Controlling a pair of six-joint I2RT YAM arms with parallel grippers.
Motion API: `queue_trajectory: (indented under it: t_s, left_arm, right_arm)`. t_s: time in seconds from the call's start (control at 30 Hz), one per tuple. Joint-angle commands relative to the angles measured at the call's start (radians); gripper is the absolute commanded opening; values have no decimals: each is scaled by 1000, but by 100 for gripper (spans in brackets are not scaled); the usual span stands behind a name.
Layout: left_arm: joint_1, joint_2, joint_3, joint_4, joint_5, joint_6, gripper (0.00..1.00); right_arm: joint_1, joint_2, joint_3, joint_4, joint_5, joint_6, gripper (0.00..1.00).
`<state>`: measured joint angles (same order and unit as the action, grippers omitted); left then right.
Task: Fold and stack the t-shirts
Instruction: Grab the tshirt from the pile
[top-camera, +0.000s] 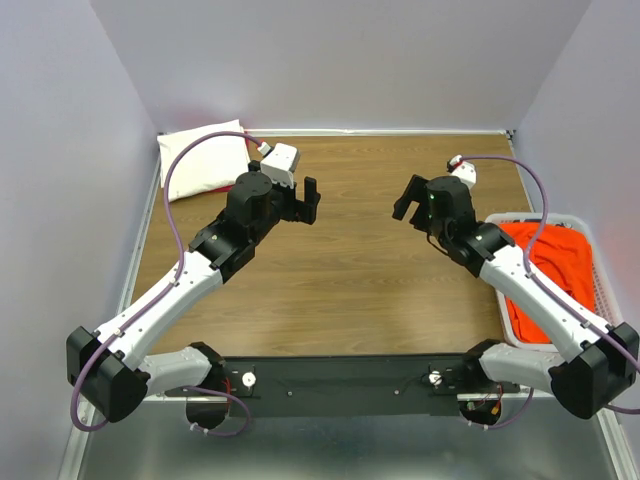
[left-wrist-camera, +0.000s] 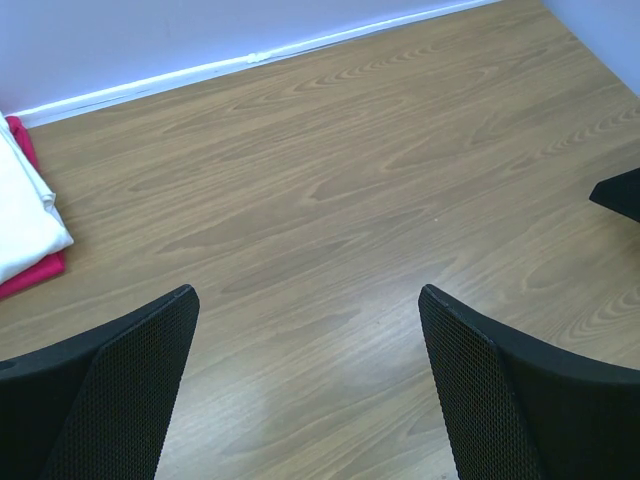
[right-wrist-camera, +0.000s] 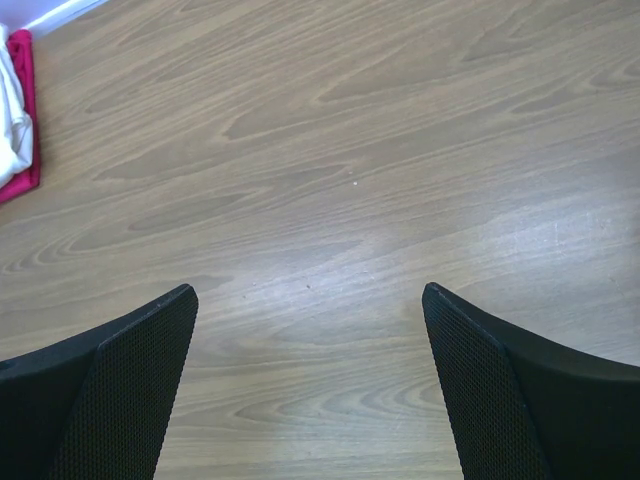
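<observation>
A folded cream-white t-shirt (top-camera: 203, 158) lies on a red-pink one at the table's far left corner. Both show at the left edge of the left wrist view, white (left-wrist-camera: 22, 225) over red-pink (left-wrist-camera: 30, 275), and in the right wrist view (right-wrist-camera: 14, 120). A bright orange t-shirt (top-camera: 545, 270) lies crumpled in the white lattice basket (top-camera: 601, 265) at the right. My left gripper (top-camera: 312, 198) is open and empty above the bare table, right of the stack. My right gripper (top-camera: 405, 200) is open and empty, facing it. The navy t-shirt is out of view.
The wooden table (top-camera: 340, 280) is walled by pale lilac panels at the back and sides. The right arm stretches diagonally over the basket. The right gripper's fingertip (left-wrist-camera: 620, 192) shows at the right edge of the left wrist view.
</observation>
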<state>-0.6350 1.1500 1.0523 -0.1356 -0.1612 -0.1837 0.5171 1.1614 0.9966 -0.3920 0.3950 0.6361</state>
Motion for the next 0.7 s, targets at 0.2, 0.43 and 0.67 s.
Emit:
queue_trajectory:
  t_s: [0.2,0.43,0.67]
  left_arm:
    - [5,-26,5,16,58,-36,98]
    - [4,-26,20,-2,61,-30,98]
    - [4,-32,21,-7,95,-33,98]
  right_arm:
    - [-3,95,82,-34,-7,37,100]
    - [-69,248,220,-238,85,111,100]
    - [-417,154,188,-323,142,180,100]
